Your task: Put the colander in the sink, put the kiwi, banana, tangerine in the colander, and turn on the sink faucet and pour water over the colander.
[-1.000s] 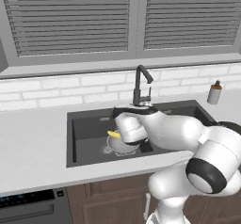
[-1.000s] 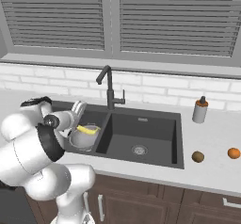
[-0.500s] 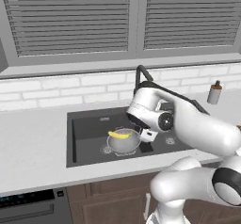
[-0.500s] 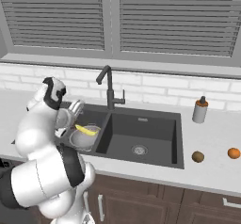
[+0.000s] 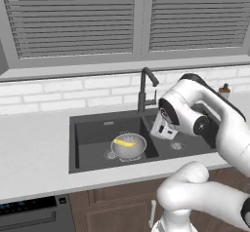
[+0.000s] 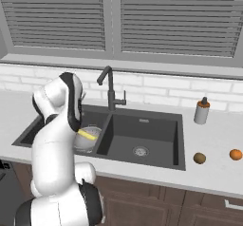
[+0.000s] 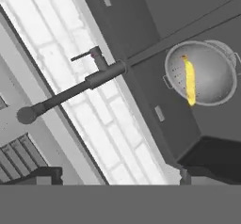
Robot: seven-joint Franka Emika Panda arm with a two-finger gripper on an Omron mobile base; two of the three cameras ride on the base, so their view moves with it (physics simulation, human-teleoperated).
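Since the earlier frames, the arm has lifted out of the left basin and swung up toward the middle of the sink (image 5: 93, 128), so that the colander (image 5: 129, 146) is no longer covered by it. Colander: shiny perforated metal bowl, upright on the floor of the left basin, near the divider. Banana (image 5: 125, 142): yellow, lying inside the colander, seen also in the hand view (image 7: 189, 79) stretched across the bowl. Sink faucet (image 5: 145, 89): dark, slim, standing at the back rim between the two basins, spout angled forward. Gripper (image 5: 164, 127): raised above the divider, just in front of the faucet base; jaws spread wide with nothing between them. Kiwi (image 6: 200, 158): brown, on the surface to the right of the sink, near the front edge. Tangerine (image 6: 236, 155): orange, on the same surface, just beside the kiwi, further right. Soap bottle (image 6: 201, 111): upright to the right of the sink, by the tiled wall.
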